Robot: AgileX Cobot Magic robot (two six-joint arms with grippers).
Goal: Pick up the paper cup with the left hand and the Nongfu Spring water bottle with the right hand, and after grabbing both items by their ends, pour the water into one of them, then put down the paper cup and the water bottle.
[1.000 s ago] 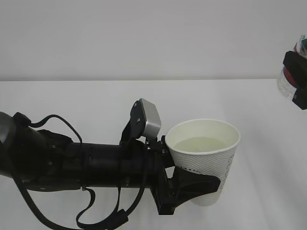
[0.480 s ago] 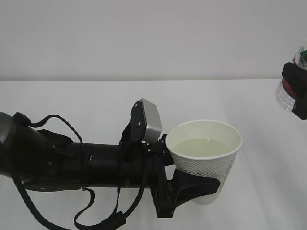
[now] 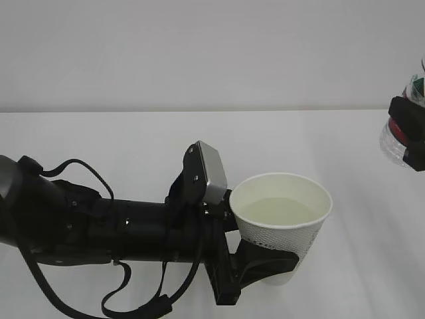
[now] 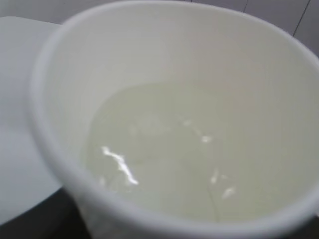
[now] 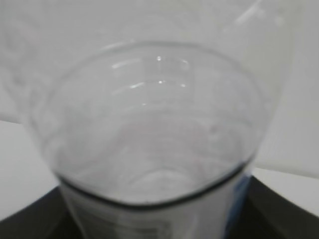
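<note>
The white paper cup (image 3: 285,222) is upright just above the table, and my left gripper (image 3: 282,256) is shut on its lower wall, one black finger (image 3: 269,260) crossing its front. Faintly yellowish water (image 3: 277,211) lies in it. The left wrist view looks straight into the cup (image 4: 55,94) at the water (image 4: 164,149). At the right edge my right gripper (image 3: 410,133) is shut on the Nongfu Spring water bottle (image 3: 393,141), whose red label shows, mostly cut off. In the right wrist view the clear bottle (image 5: 149,124) fills the frame.
The white table (image 3: 133,146) runs back to a plain light wall. My left arm (image 3: 99,229), with looped cables and a grey box module (image 3: 211,171), lies across the front left.
The cup has sunk a little with the left gripper, its grey module tipping slightly. The right gripper and bottle have drifted down at the right edge.
</note>
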